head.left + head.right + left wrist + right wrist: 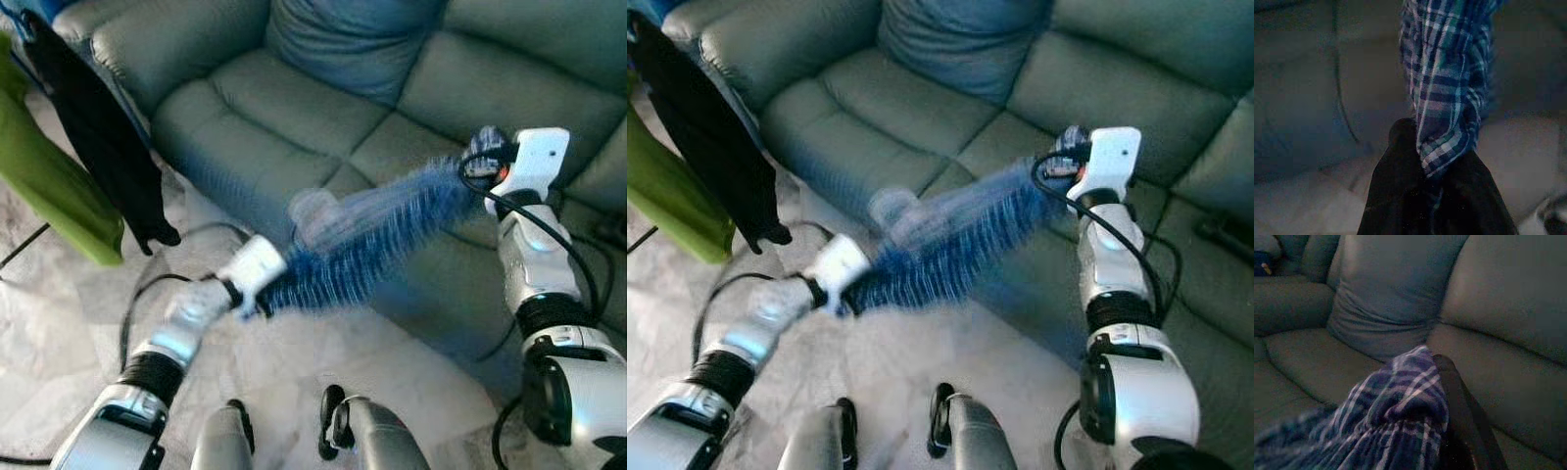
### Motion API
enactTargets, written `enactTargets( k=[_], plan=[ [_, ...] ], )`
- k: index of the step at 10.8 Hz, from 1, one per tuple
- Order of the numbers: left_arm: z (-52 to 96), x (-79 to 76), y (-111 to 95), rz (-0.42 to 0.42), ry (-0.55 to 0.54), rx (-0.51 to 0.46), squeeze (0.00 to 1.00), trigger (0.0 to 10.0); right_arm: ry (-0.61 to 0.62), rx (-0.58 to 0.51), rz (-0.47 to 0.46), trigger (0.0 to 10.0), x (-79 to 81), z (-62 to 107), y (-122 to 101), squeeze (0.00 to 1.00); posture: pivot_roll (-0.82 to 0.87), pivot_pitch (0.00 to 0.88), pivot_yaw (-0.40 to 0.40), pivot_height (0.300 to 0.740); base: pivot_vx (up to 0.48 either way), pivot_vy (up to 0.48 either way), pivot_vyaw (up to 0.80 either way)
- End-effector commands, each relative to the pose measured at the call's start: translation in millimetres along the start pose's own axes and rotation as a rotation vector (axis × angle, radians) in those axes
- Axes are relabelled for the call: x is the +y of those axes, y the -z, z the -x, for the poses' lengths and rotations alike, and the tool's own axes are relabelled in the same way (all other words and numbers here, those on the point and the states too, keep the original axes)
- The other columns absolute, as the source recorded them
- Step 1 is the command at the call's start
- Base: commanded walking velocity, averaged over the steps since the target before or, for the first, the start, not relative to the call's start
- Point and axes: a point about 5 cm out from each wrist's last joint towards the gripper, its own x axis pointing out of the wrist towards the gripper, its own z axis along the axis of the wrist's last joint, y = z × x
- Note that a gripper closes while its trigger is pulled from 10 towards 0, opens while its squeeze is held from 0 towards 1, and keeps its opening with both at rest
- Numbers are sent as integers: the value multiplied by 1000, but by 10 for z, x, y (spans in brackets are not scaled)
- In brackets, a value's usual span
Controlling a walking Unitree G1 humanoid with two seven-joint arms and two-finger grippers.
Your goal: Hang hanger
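Both grippers pinch a blue plaid shirt point(372, 240) stretched between them: left gripper point(257, 294) closed on its 8 o'clock end, right gripper point(480, 162) closed on its 2 o'clock end. The shirt hangs blurred above the grey sofa point(294, 108), near its front edge. At 10 o'clock, black and green garments point(93, 147) hang. No hanger can be made out.

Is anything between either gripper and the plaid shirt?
No. Both grippers already pinch the shirt: the left gripper and the right gripper each hold an end, stretching it in front of the sofa.
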Motion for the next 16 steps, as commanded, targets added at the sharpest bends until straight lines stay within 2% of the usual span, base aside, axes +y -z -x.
enactTargets(
  k=[1, 2, 3, 4, 5, 6, 7, 8, 9, 10, 11, 12, 13, 14, 16],
  plan=[
    [62, 24, 10, 60, -16, -52, 0, 0, 30, -15, 23, 0, -103, 18, -28, 0, -30, 213, -48, 740, 0, 0, 0],
    [122, -14, -90, 147, 74, -176, 0, 0, 72, 8, 77, 0, -223, 70, 22, 0, -30, 212, -49, 740, 0, 0, 0],
    [192, -4, -83, 202, 128, -200, 0, 0, 112, 16, 108, 0, -327, 110, 36, 0, -30, 213, -49, 740, 0, 0, 0],
    [252, 53, -10, 178, 122, -155, 0, 0, 135, 24, 109, 0, -390, 135, 48, 0, -30, 213, -48, 740, 0, 0, 0],
    [264, 53, 33, 125, 129, -124, 0, 0, 133, 21, 102, 0, -377, 134, 48, 0, -30, 214, -47, 740, 0, 0, 0],
    [220, 42, 56, 57, 110, -71, 0, 0, 109, 9, 89, 0, -241, 92, 43, 0, -33, 211, -47, 740, 0, 0, 0],
    [143, 51, 61, 10, 43, -26, 0, 0, 76, -3, 86, 0, -101, 46, 24, 0, -34, 209, -46, 740, 0, 0, 0],
    [16, 38, 26, 0, -69, -12, 0, 0, 36, -5, 48, 0, 130, -27, 5, 0, -35, 207, -46, 740, 0, 0, 0],
    [-102, 7, 3, 48, -197, 0, 0, 0, -25, -5, -1, 0, 395, -96, -24, 0, -32, 207, -46, 740, 0, 0, 0],
    [-147, 21, -5, 99, -297, 7, 0, 0, -82, 0, -33, 0, 567, -119, -37, 0, -31, 206, -47, 740, 0, 0, 0],
    [-175, 79, -3, 211, -472, 1, 0, 0, -247, -5, -65, 0, 915, -112, -77, 0, -29, 207, -48, 740, 0, 0, 0],
    [-148, 142, 30, 254, -571, 10, 0, 0, -339, -3, -52, 0, 1054, -78, -81, 0, -28, 207, -49, 740, 0, 0, 0],
    [-85, 243, 82, 300, -705, 34, 0, 0, -481, 19, 45, 0, 1201, 21, -3, 0, -32, 208, -49, 740, 0, 0, 0],
    [-26, 353, 69, 333, -795, 21, 0, 0, -593, 51, 67, 0, 1286, 143, 85, 0, -36, 209, -48, 740, 0, 0, 0],
    [-34, 428, -6, 365, -819, -9, 0, 0, -869, 56, -28, 0, 1475, 461, 139, 0, -35, 213, -46, 740, 0, 0, 0]
  ],
)
